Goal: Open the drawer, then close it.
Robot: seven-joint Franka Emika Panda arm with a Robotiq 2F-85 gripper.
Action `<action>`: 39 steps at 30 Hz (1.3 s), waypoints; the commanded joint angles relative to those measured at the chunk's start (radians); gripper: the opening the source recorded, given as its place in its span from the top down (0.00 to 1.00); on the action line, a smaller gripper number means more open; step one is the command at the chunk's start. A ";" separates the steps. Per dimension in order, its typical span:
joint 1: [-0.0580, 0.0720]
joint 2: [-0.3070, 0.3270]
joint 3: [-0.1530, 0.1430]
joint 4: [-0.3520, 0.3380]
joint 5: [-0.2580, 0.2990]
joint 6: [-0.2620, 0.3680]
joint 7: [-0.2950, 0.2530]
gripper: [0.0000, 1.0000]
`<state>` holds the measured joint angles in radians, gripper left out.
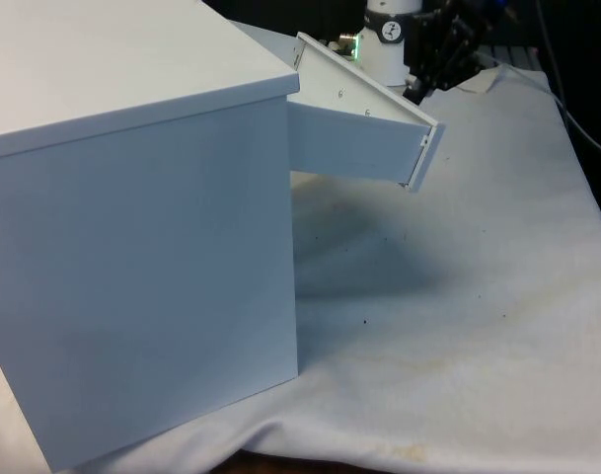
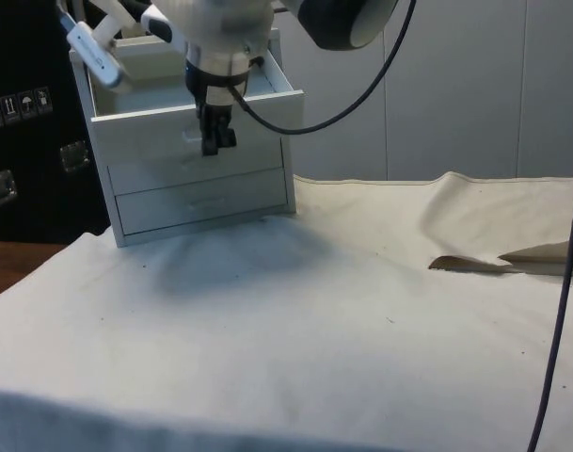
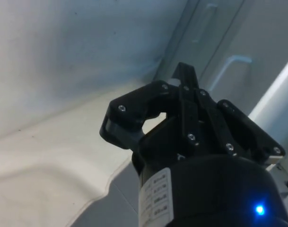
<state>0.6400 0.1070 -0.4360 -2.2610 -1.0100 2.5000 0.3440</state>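
Chest of drawers [image 1: 132,247] cut by front view's left edge, drawer [image 1: 364,133] front facing away

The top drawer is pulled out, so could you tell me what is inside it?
Nothing can be made out inside the top drawer. Its front panel and the hand before it cover the interior, so its contents stay hidden.

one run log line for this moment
top drawer: pulled open | hand: shut, in front of drawer front, holding nothing | chest: on cloth
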 commanded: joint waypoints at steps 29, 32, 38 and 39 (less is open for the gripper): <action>-0.019 -0.007 -0.081 0.070 -0.025 -0.014 -0.067 1.00; -0.019 -0.012 -0.080 0.080 -0.021 -0.025 -0.074 1.00; -0.016 -0.025 -0.079 0.105 -0.012 -0.056 -0.091 1.00; -0.016 -0.021 -0.078 0.099 -0.015 -0.048 -0.079 1.00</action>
<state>0.6240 0.0830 -0.5140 -2.1580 -1.0250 2.4480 0.2630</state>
